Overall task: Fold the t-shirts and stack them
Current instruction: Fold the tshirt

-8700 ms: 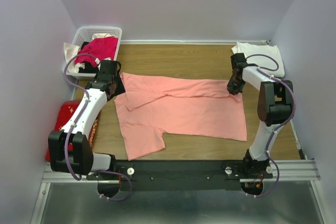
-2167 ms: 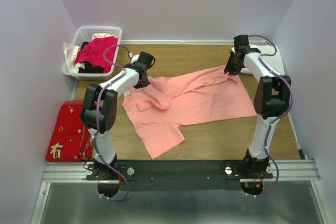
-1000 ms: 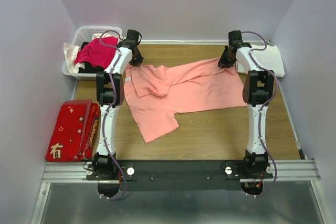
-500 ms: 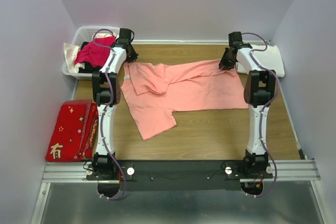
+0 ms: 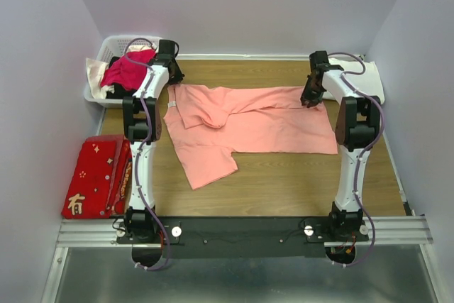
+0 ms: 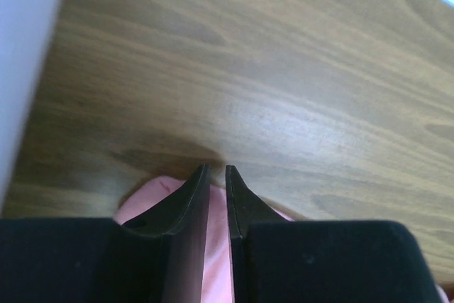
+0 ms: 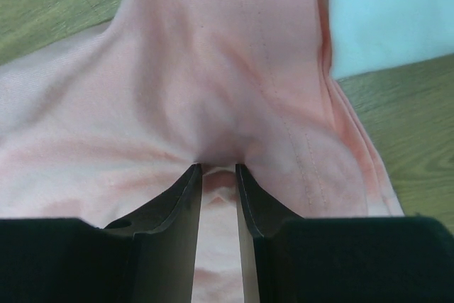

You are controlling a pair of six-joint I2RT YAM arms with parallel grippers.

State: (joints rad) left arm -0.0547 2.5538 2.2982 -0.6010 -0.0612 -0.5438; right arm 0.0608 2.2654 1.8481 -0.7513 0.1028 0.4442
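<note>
T-shirts both on wooden table [image 5: 284,182], top view as the clock face, arm bases at 6.

Pink t-shirt [image 5: 269,122] is the biggest item. It lies spread across the middle of the table, long axis running 9 to 3. Far edge runs slack between the two grippers. Body is mostly flat, with a rumpled fold-over near its 10 o'clock end and one sleeve sticking out toward 7.

Red cloth [image 5: 96,175] with gold characters lies flat at 8, off the table's left edge and apart from the shirt.

White basket [image 5: 113,46] sits at the 10 o'clock corner with a crimson garment [image 5: 131,69] heaped in it; pale fabric hangs over its left rim.

White t-shirt [image 5: 365,79] is folded at the 2 o'clock corner, just beside the pink one's far right corner. Right wrist view shows the pink hem lying against it [image 7: 397,12].

Left gripper [image 5: 172,79] is at the shirt's 10 o'clock corner. Jaws are narrow in the wrist view [image 6: 215,172], with pink fabric [image 6: 142,204] clamped between them and bare wood ahead of the tips.

Right gripper [image 5: 310,97] is at the shirt's 2 o'clock corner. Jaws are narrow [image 7: 218,168], pinching a bunched ridge of pink cloth [image 7: 142,104] with stitched hem lines running past the tips.
</note>
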